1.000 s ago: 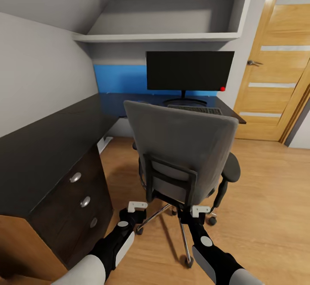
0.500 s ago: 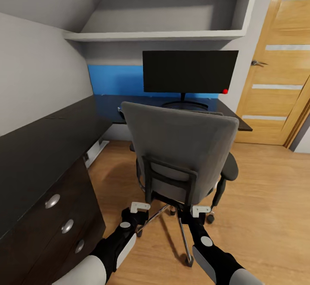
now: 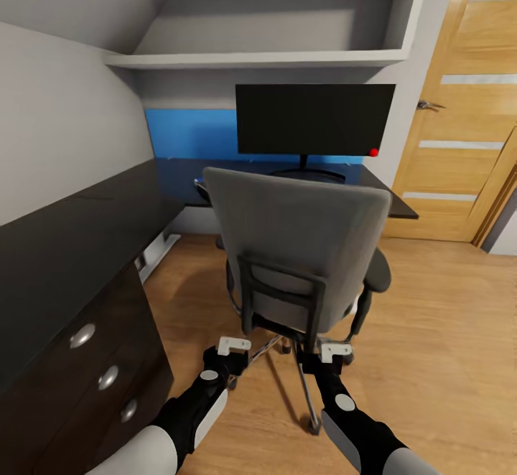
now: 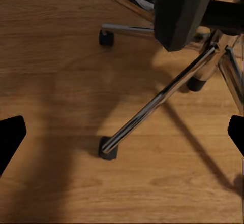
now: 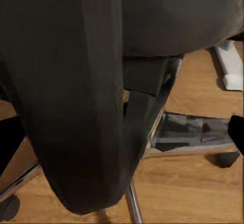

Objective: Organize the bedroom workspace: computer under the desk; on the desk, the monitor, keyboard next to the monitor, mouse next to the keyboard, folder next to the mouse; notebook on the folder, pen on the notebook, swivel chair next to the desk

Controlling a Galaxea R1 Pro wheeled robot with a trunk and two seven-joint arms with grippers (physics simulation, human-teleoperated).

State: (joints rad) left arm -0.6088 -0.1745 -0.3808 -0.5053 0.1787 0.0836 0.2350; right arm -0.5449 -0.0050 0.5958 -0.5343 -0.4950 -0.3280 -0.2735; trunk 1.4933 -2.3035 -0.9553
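Standing on the table (image 3: 86,216) at 12 o'clock, the monitor (image 3: 314,119) is done, but the swivel chair (image 3: 298,245) blocks its seat, so folder work seems left; left hand (image 3: 231,346) and right hand (image 3: 334,351) hang released, grasping nothing.

The desk (image 3: 86,231), a glossy black L-shaped top, runs well ahead of both sets of jaws and along the left arm's side, with a dark drawer unit (image 3: 100,378) beneath it. On its far wing, beyond the chair back, stands the monitor (image 3: 314,119) on its round base. The wooden floor (image 3: 445,331) lies directly beneath the jaws and carries the swivel chair (image 3: 301,245), whose chrome legs and casters (image 4: 108,148) rest on the boards just ahead of the jaws.
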